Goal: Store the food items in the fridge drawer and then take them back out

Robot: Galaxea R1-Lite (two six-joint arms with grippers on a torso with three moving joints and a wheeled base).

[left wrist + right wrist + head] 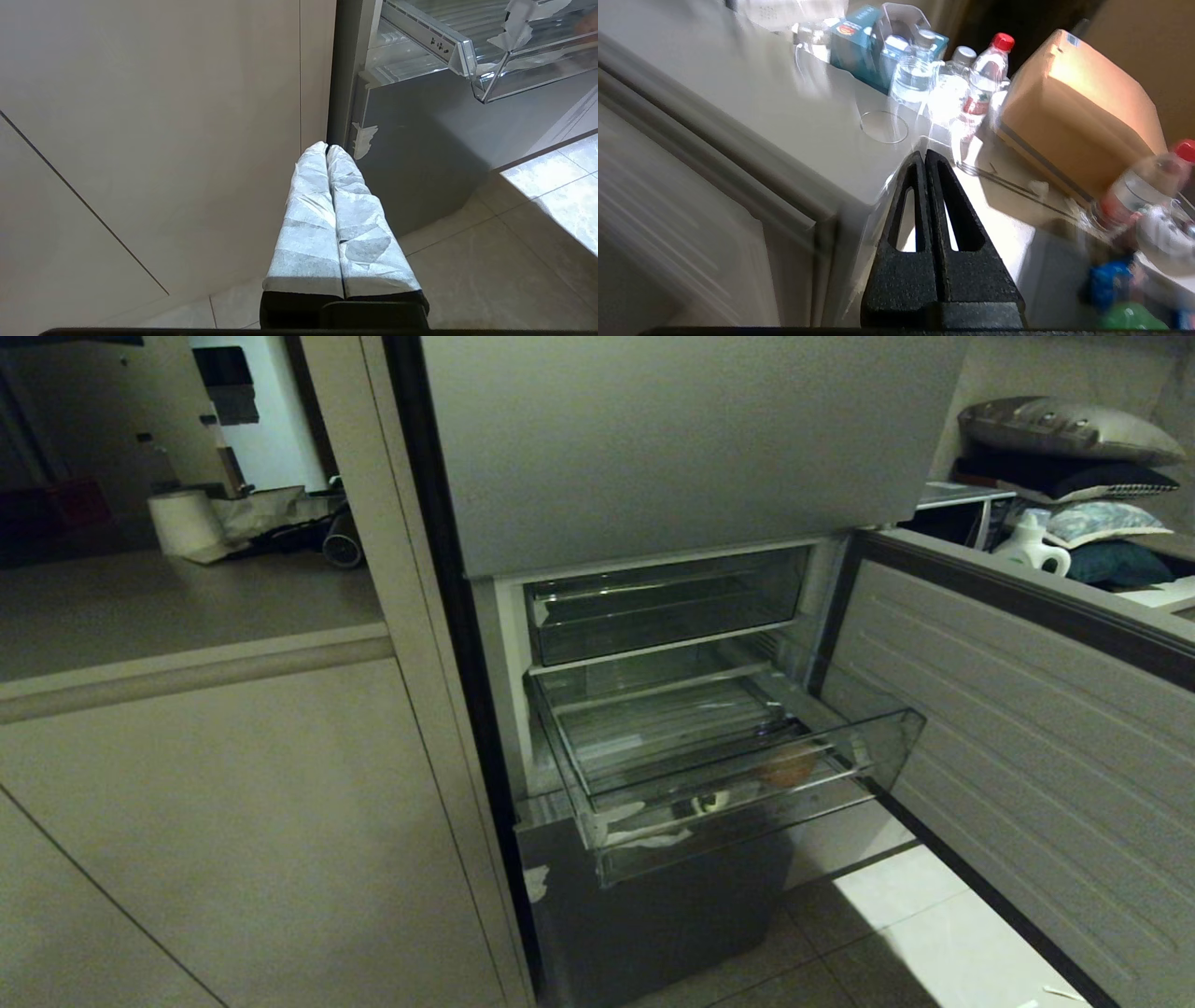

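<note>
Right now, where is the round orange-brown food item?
In the head view, the round orange-brown food item lies inside the pulled-out fridge drawer, toward its front right corner, just behind the clear front wall.

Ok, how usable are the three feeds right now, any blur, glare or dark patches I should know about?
Head view: dim; the round orange-brown food item shows only faintly through the fridge drawer. Left wrist view: sharp, with a bright sunlit patch on the floor tiles and the left gripper shut. Right wrist view: motion-smeared and overexposed around the water bottles; the right gripper stays crisp.
</note>
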